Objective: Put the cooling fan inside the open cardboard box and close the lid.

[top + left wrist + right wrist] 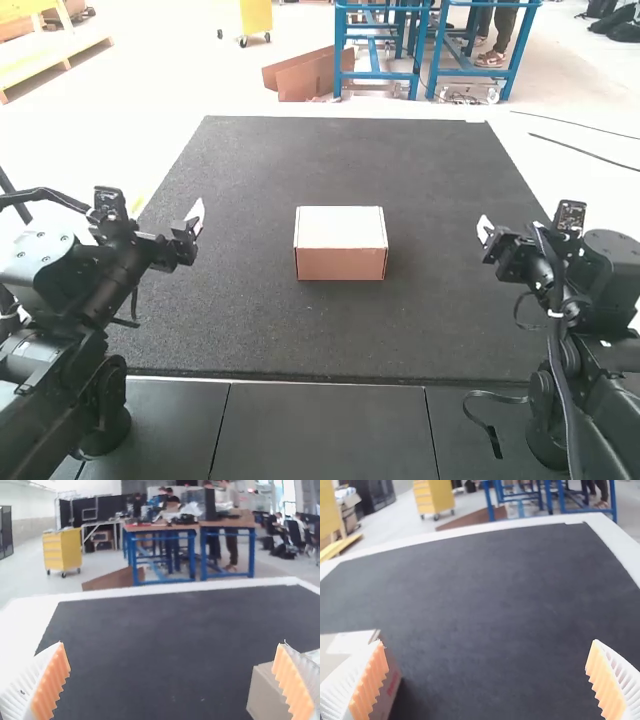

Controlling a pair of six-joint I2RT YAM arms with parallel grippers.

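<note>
A small cardboard box point(340, 242) sits at the middle of the black mat point(420, 170) with its lid lying flat and closed on top. My left gripper point(195, 230) hangs open above the mat's left side, well clear of the box. My right gripper point(486, 240) hangs open above the mat's right side, also apart from it. In the left wrist view a corner of the box point(267, 697) shows behind one white ribbed finger with an orange pad point(295, 685). In the right wrist view the box point(350, 652) sits beside one finger point(362, 685).
The black mat covers most of the table, with bare mat all around the box. A pale table border point(150, 150) runs along the mat's sides. A darker panel point(320, 430) lies along the front edge between the two arm bases.
</note>
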